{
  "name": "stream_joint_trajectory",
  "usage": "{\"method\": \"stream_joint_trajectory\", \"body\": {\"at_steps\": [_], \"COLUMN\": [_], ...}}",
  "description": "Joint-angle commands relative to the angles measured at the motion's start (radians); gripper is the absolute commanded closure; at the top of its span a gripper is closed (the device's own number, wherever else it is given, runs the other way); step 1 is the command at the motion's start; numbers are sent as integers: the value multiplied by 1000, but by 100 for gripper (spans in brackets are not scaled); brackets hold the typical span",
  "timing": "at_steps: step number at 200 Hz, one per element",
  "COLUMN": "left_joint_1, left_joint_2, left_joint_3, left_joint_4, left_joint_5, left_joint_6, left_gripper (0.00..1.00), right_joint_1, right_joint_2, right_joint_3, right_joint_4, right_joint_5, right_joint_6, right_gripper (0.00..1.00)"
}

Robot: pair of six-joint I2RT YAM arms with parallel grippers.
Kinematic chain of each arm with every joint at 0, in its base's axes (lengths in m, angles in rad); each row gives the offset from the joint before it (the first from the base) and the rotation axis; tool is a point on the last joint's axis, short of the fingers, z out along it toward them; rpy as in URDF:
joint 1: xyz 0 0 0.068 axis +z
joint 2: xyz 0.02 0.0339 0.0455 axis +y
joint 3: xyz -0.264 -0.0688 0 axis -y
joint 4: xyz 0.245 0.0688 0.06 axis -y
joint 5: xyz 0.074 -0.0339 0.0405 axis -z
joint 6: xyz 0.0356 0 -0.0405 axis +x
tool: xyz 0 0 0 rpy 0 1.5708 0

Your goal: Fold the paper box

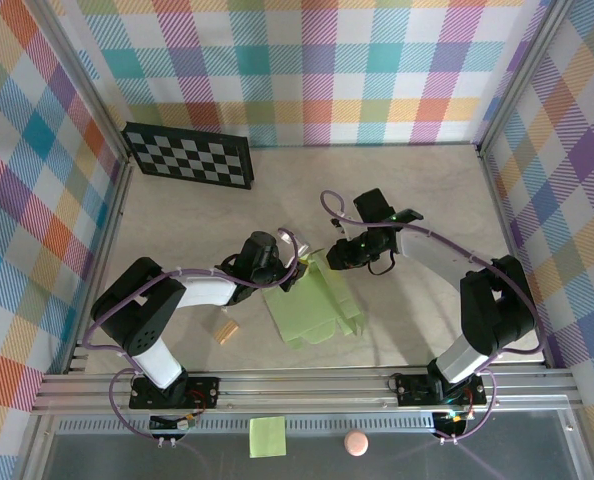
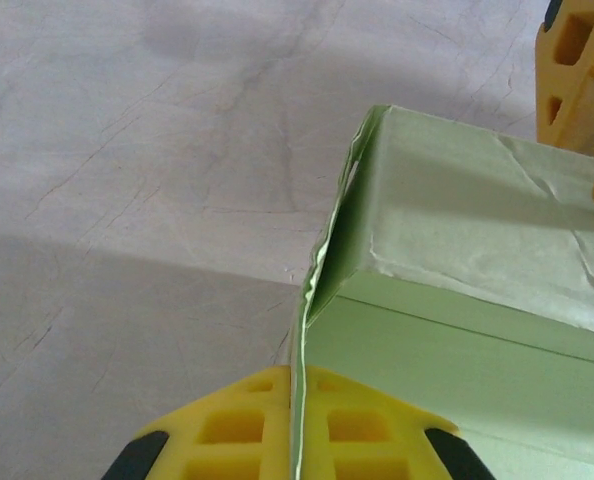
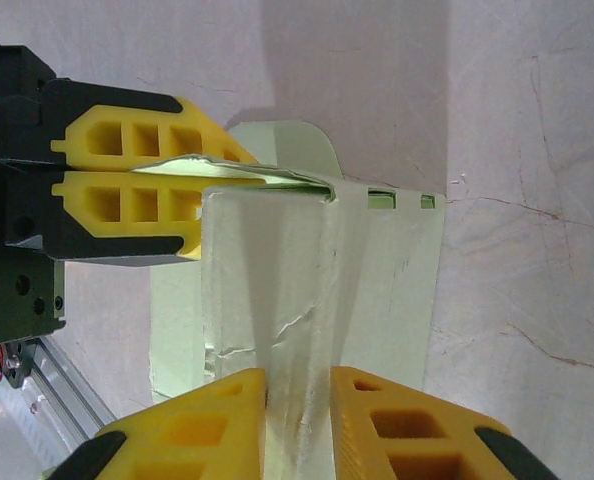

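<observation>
The paper box [image 1: 315, 305] lies near the middle of the bench [image 1: 427, 200], with its 12 o'clock edge lifted between my two grippers. The left gripper [image 2: 297, 385] is clamped tight on a thin upright edge of card at the box's 11 o'clock corner. The right gripper [image 3: 299, 400] sits astride a raised, wrinkled panel at 1 o'clock. Its fingers [image 3: 397, 425] are a little apart, and I cannot tell whether they actually bite.

My main worry is tearing. The card is thin and crinkled beside the right gripper, so pulling or twisting one hold against the other could rip the lifted flap at its corner. The left hold is on a narrow edge, and a sideways tug could slip it free and drop the wall flat. If the right hold is loose, the bend may land off the crease line. The grippers are also near each other and could collide.
</observation>
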Motion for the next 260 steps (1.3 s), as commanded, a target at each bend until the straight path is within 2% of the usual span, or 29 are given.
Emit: {"method": "stream_joint_trajectory", "body": {"at_steps": [1, 23, 50, 79, 118, 133, 151, 172, 203, 230, 260], "left_joint_1": [-21, -24, -29, -35, -39, -41, -41, -41, -44, -44, -44], "left_joint_2": [-1, -6, 0, 8, 10, 0, -16, -25, -58, -78, -55], "left_joint_3": [-3, -5, -6, -11, -9, -13, -8, -15, -62, -75, -43], "left_joint_4": [-75, -78, -60, -40, -28, -33, -74, -111, -101, -91, -87], "left_joint_5": [17, 37, 132, 182, 189, 155, 75, 66, 53, 69, 124], "left_joint_6": [9, 10, 13, 7, -7, -10, -21, -25, -43, -35, -24], "left_gripper": [92, 87, 77, 71, 62, 58, 58, 58, 52, 50, 54], "right_joint_1": [10, 11, 10, 11, 10, 10, 10, 10, 10, 10, 10], "right_joint_2": [8, 4, 4, 8, 3, 3, 2, -4, -7, -4, 0], "right_joint_3": [-20, -21, -23, -24, -25, -24, -23, -23, -18, -14, -15], "right_joint_4": [21, 26, 39, 42, 43, 42, 39, 36, 34, 34, 40], "right_joint_5": [6, 9, -2, -3, -6, -6, -4, -2, 0, -5, -18], "right_joint_6": [10, 14, 20, 20, 19, 17, 15, 14, 12, 8, 13], "right_gripper": [75, 73, 77, 78, 78, 78, 78, 78, 78, 78, 79]}}
